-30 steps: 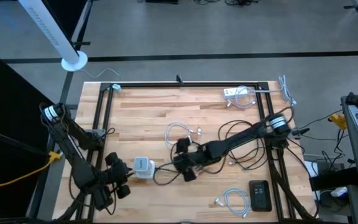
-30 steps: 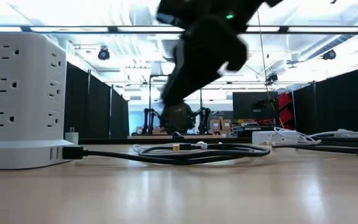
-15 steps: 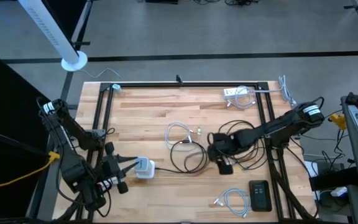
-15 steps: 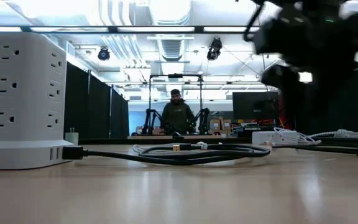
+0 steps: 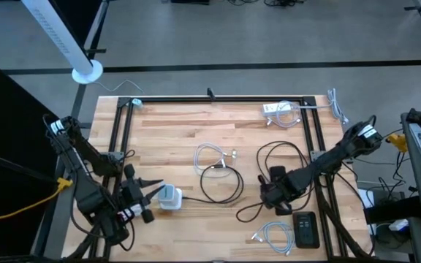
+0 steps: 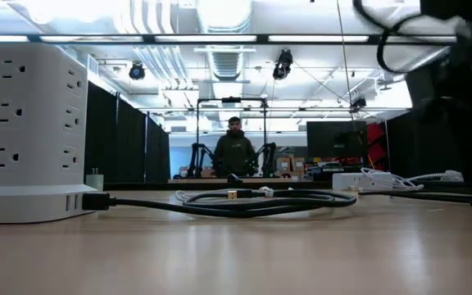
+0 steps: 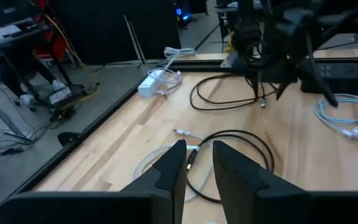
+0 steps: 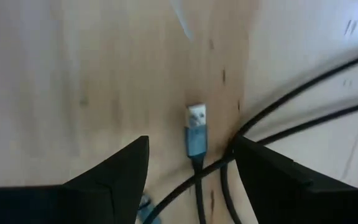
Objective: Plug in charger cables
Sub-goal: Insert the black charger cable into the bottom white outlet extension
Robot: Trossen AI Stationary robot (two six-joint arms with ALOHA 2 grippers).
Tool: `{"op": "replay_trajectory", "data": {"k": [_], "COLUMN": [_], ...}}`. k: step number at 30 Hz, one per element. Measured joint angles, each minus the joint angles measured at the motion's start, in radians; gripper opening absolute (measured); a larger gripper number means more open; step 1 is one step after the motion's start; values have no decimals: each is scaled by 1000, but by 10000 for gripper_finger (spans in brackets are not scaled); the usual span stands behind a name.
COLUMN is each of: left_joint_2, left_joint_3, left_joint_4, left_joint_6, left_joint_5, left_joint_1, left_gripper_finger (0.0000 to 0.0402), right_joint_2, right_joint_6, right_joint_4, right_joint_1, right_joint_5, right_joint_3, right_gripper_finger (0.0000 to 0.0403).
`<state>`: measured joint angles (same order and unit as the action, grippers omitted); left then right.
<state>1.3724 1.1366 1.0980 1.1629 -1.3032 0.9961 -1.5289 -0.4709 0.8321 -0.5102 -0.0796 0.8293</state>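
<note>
A white cube-shaped outlet tower [image 5: 169, 196] stands near the table's left front, with a black plug [image 6: 97, 201] in its base. The long black charger cable [image 5: 221, 183] lies looped mid-table. A white coil [image 5: 210, 155] lies beyond it and a grey-white coil [image 5: 272, 234] at the near right. My left gripper [image 5: 155, 195] is open with a narrow gap, its tips at the tower's left side. My right gripper [image 8: 191, 142] hovers open over a metal plug tip [image 8: 196, 118] with a blue-grey sleeve, which lies flat on the wood between its fingers. My left gripper reaches level from the table's left toward the tower's left side [image 5: 161, 196]. The high view is too small to show the meeting place, so I cannot tell whether the fingertips touch the tower.
A second black cable loop [image 5: 283, 157] lies beside my right arm, with its strands [image 8: 291, 106] crossing next to the plug tip. A black device [image 5: 305, 228] sits at the near right. A white power strip [image 5: 275, 108] with a coiled cable is at the far right. A person [image 6: 234, 152] stands beyond the table.
My right gripper has swung from the table's middle toward the right and near edge, uncovering the black cable, which now lies in a loop. My left gripper has moved a little up the table, toward the outlet tower's left side.
</note>
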Motion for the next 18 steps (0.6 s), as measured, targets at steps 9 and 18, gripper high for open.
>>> {"op": "replay_trajectory", "data": {"k": [9,18], "left_joint_2": [0,0], "left_joint_3": [0,0], "left_joint_4": [2,2], "left_joint_6": [-3,-23], "left_joint_5": [-6,-3], "left_joint_1": [-52,-77], "left_gripper_finger": [64,64], "right_joint_2": [-2,-1], "right_joint_6": [-26,16], "right_joint_4": [-100,-123], "right_joint_1": [0,3], "right_joint_5": [-6,-51], "right_joint_3": [-70,-70], "right_gripper_finger": [158,12]}}
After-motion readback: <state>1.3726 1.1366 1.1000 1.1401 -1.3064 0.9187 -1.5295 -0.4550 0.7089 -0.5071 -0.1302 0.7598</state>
